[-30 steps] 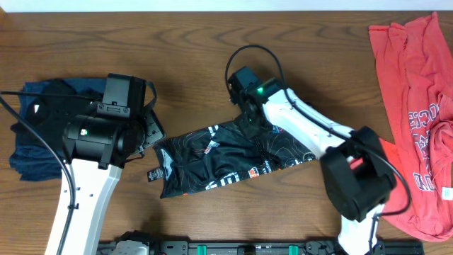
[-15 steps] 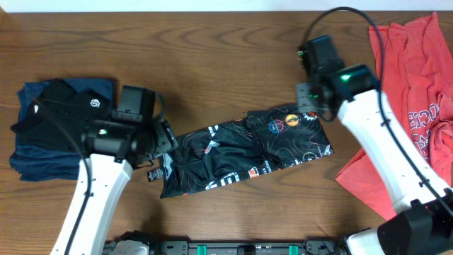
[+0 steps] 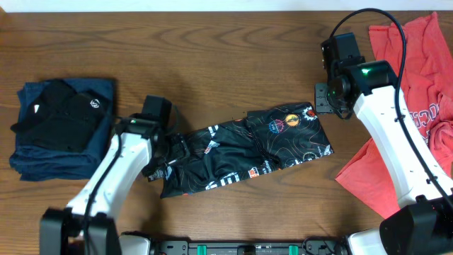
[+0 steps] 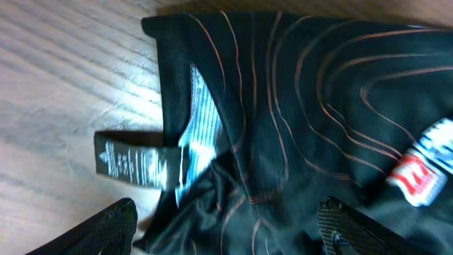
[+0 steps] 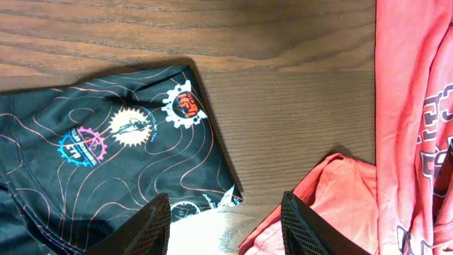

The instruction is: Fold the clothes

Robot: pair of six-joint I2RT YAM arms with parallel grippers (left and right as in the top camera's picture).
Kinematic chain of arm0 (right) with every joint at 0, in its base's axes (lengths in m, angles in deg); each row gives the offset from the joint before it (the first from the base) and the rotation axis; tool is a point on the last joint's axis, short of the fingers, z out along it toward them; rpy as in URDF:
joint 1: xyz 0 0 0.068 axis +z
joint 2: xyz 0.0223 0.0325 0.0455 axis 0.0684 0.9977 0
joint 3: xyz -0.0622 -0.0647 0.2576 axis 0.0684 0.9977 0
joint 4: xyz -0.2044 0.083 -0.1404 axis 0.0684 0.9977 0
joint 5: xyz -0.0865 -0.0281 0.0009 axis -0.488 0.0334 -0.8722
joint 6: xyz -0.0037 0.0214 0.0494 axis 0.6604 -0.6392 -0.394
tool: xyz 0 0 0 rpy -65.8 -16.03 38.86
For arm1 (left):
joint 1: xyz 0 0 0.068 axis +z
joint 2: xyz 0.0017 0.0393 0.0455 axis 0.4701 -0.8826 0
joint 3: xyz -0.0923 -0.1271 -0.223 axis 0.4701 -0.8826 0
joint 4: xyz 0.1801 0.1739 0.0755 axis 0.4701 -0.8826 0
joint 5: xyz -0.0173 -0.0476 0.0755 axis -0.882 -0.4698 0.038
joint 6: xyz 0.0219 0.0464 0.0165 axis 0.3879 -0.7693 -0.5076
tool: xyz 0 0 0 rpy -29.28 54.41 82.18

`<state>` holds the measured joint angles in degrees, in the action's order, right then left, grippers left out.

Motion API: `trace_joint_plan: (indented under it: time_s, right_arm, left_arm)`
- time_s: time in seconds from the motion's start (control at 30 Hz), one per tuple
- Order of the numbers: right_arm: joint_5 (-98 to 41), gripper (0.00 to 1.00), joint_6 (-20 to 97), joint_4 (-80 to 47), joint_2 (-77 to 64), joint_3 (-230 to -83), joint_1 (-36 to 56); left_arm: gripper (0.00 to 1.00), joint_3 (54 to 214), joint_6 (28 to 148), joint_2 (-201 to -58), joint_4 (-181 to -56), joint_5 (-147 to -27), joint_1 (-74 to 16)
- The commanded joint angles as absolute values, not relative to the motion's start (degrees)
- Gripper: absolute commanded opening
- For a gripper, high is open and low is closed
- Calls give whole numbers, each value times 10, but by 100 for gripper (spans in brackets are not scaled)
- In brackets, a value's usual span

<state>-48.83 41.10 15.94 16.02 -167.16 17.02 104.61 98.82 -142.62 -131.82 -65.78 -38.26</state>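
The black jersey [image 3: 248, 152] with thin contour lines and small colourful logos lies in the middle of the wooden worktop [image 3: 212, 57], folded into a long band that slants from lower left up to upper right. The left gripper [image 4: 230, 227] hovers over the band's left end with its jaws spread wide and nothing between them. Black cloth lies below it, and a care label [image 4: 134, 163] sticks out onto the wood beside the hem. The right gripper [image 5: 226, 227] is also released and hangs over the jersey's right end, close to the corner with the round logos and clear of the cloth. A red shirt [image 3: 414, 106] is spread along the right edge of the worktop, and a stack of folded garments [image 3: 60, 127] in navy and black sits at the far left.
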Motion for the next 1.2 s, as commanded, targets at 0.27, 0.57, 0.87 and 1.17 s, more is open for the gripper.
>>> trace_joint_plan:
  time_s: [0.27, 0.57, 0.87, 1.17]
  right_arm:
    - [-494, 49, 402, 162, 164, -1671, 165]
    - [-494, 48, 402, 163, 164, -1671, 165]
    - [-494, 48, 402, 164, 164, -1671, 165]
    - [-494, 48, 402, 169, 164, -1671, 165]
  left_arm:
    - [84, 1042, 936, -1498, -1293, -645, -349]
    - [84, 1042, 871, -1498, -1284, -734, -306]
    - [85, 1042, 822, -1498, -1281, -771, -289]
    - [85, 1028, 780, -1509, -1280, -827, -245]
